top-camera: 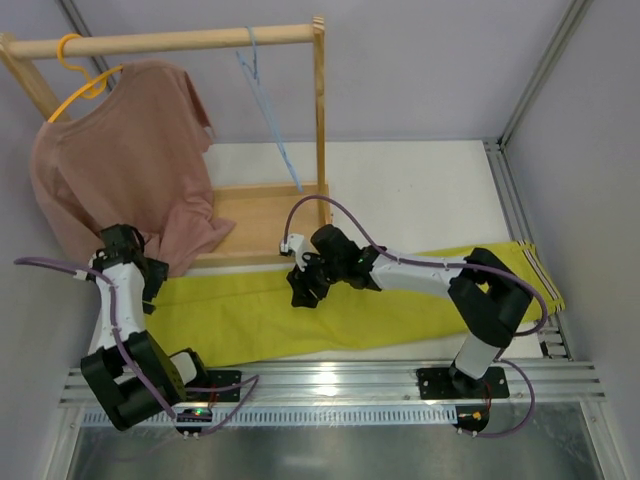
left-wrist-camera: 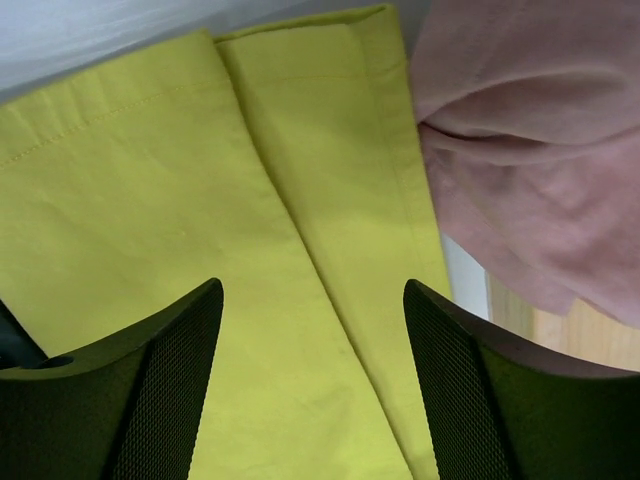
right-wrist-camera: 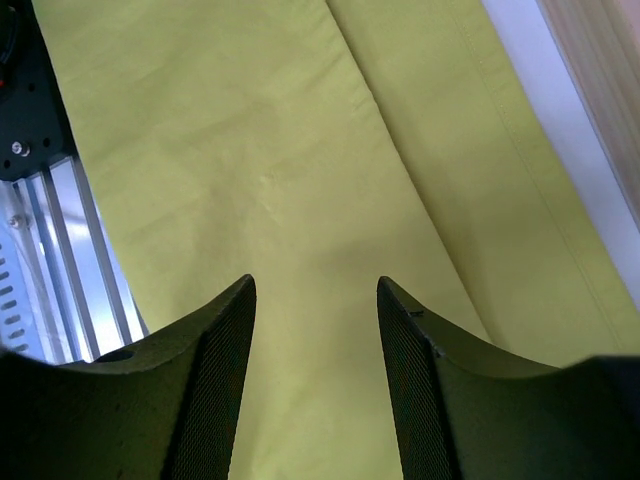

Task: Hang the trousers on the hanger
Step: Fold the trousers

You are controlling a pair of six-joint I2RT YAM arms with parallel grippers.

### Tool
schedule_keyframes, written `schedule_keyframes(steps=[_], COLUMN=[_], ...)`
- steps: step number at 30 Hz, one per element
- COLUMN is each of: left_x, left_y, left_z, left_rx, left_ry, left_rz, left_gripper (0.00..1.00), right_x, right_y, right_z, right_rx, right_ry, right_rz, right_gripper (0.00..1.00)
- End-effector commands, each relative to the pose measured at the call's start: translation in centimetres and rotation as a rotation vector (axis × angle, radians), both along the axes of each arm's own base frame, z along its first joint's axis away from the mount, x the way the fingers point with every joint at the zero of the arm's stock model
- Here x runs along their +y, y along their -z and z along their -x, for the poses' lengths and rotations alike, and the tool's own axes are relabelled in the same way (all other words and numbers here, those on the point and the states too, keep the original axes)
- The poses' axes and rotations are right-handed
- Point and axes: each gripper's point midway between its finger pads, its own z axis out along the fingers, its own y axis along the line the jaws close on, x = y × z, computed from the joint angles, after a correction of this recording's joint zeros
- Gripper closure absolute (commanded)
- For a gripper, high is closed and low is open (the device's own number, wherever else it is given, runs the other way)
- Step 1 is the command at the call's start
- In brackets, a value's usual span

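Observation:
The yellow-green trousers (top-camera: 260,320) lie flat across the front of the table, with the striped waistband at the right end. The light-blue hanger (top-camera: 269,121) hangs empty from the wooden rail, behind the trousers. My left gripper (top-camera: 152,282) hovers over the leg ends at the left. It is open, and between the jaws I see only trousers cloth (left-wrist-camera: 150,180); the left gripper (left-wrist-camera: 312,290) holds nothing. My right gripper (top-camera: 305,290) is over the middle of the legs. In its wrist view the right gripper (right-wrist-camera: 315,282) is open just above the trousers (right-wrist-camera: 250,150).
A dusty-pink T-shirt (top-camera: 120,160) hangs on a yellow hanger from the wooden rail (top-camera: 180,42), and its hem (left-wrist-camera: 530,150) drapes close to my left gripper. The rack's wooden base (top-camera: 270,215) borders the trousers. An aluminium rail (top-camera: 330,380) runs along the near edge.

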Motion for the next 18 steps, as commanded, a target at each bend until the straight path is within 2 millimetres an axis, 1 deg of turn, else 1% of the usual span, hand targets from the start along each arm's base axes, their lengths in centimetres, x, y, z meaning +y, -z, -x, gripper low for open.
schedule_keyframes(steps=[1,2,3,5,7,14,18], left_x=[0.8,1.1,1.1,0.8,0.9,1.5,1.1], left_y=[1.6,1.9,2.2,2.9,2.9,2.7,3.0], left_z=[1.2,1.3,1.0,0.6,0.3,0.7,0.6], left_rx=[0.108,0.123,0.125,0.125,0.112,0.110,0.112], left_ry=[-0.083,-0.103,-0.102,-0.096,-0.101,-0.138,-0.120], left_rz=[0.004,-0.002,0.001,0.029,0.028,-0.009,0.014], left_gripper=[0.26,0.26,0.26,0.26,0.26,0.27,0.28], right_x=[1.5,1.6,1.7,1.7,1.8,1.6,2.0], right_y=[-0.3,0.3,0.2,0.9,1.4,2.6,3.0], right_z=[-0.7,-1.1,-1.4,-2.1,-2.9,-4.9,-5.1], right_rx=[-0.024,-0.030,-0.039,-0.054,-0.083,-0.140,-0.141], right_ry=[-0.081,-0.072,-0.065,-0.047,-0.018,0.033,0.006], right_rz=[-0.024,-0.012,-0.014,0.004,0.017,0.069,0.083], right_gripper=[0.44,0.45,0.45,0.45,0.44,0.44,0.44])
